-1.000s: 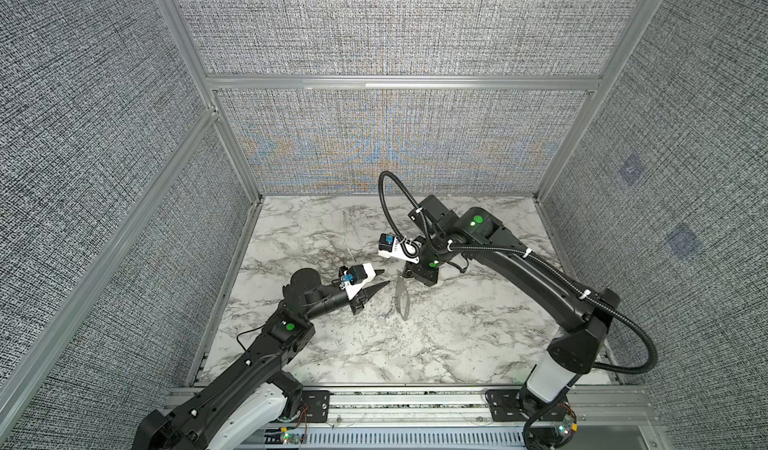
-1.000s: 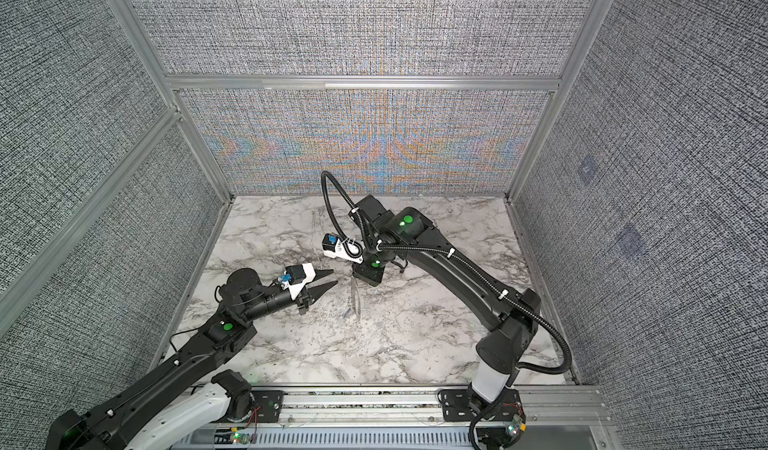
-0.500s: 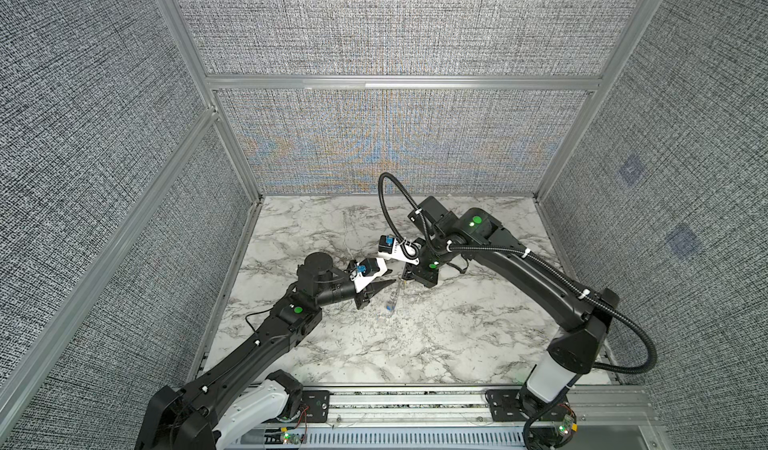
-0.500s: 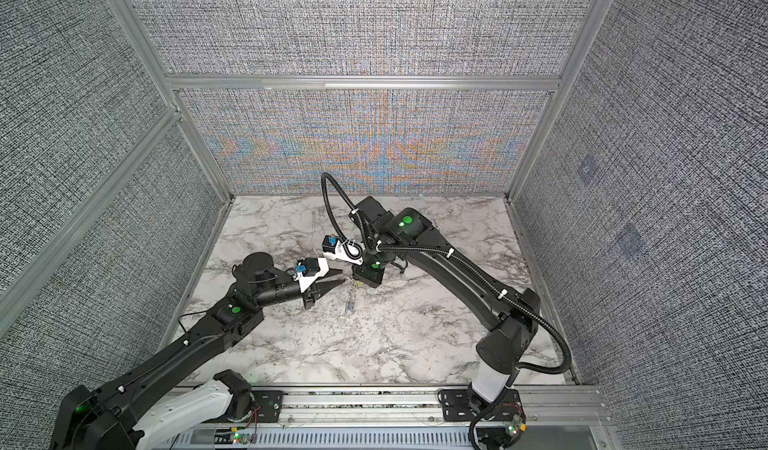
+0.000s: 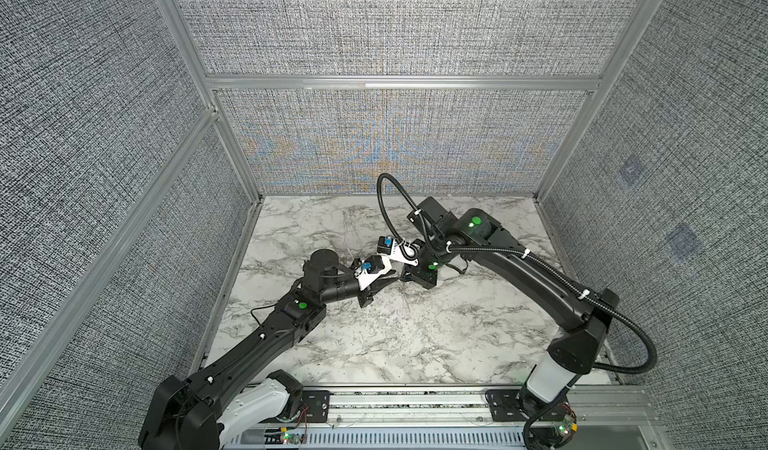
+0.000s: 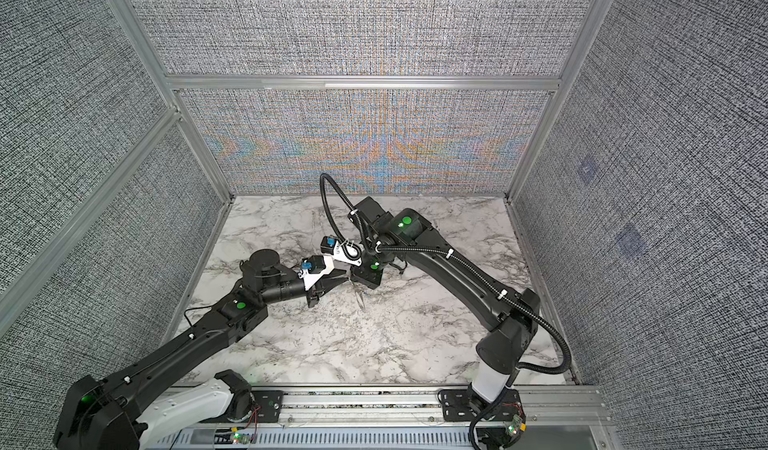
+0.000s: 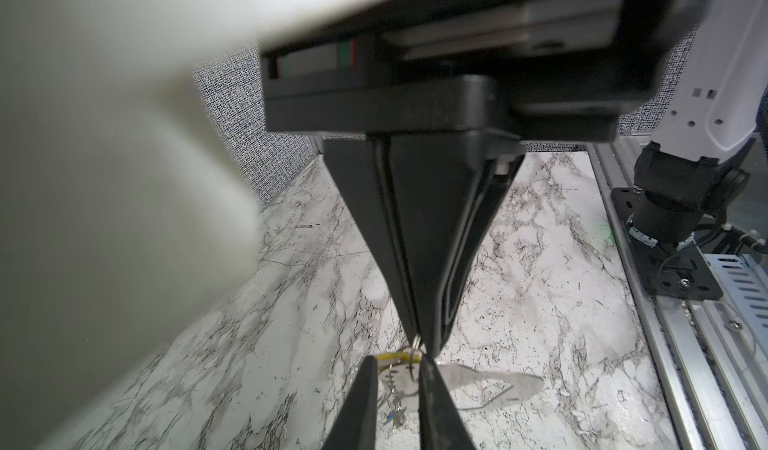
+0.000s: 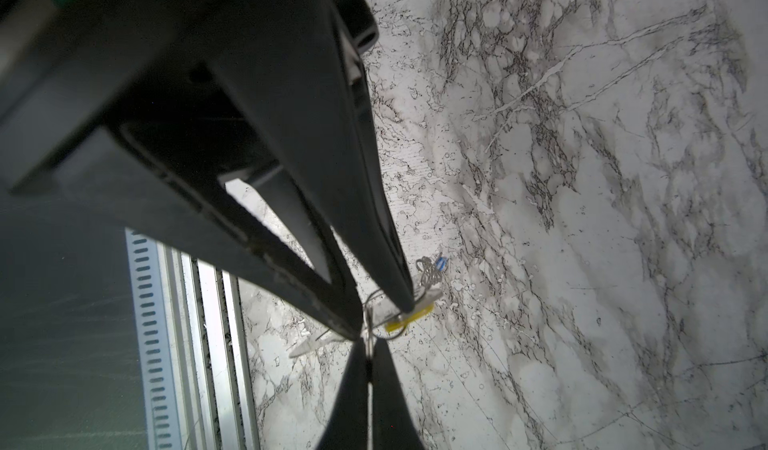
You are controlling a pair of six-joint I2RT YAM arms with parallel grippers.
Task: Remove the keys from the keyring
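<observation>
The keyring (image 8: 368, 319) is seen only as a thin wire loop, and it is pinched between the clenched tips of the right pincer (image 8: 368, 346). Just beside the keyring lies the yellow-headed key (image 8: 409, 321), whose blade is blurred. The blue-headed key (image 8: 439, 263) is made out near the keyring as a blue speck on a grey tangle. The keyring is straddled by the left pincer (image 7: 397, 363), whose jaws are parted. Whether the yellow-headed key is touched by them cannot be told. In both top views the keyring is hidden where the two pincers meet over the marble worktop (image 5: 415, 344). Whether the keys hang clear of it cannot be judged.
</observation>
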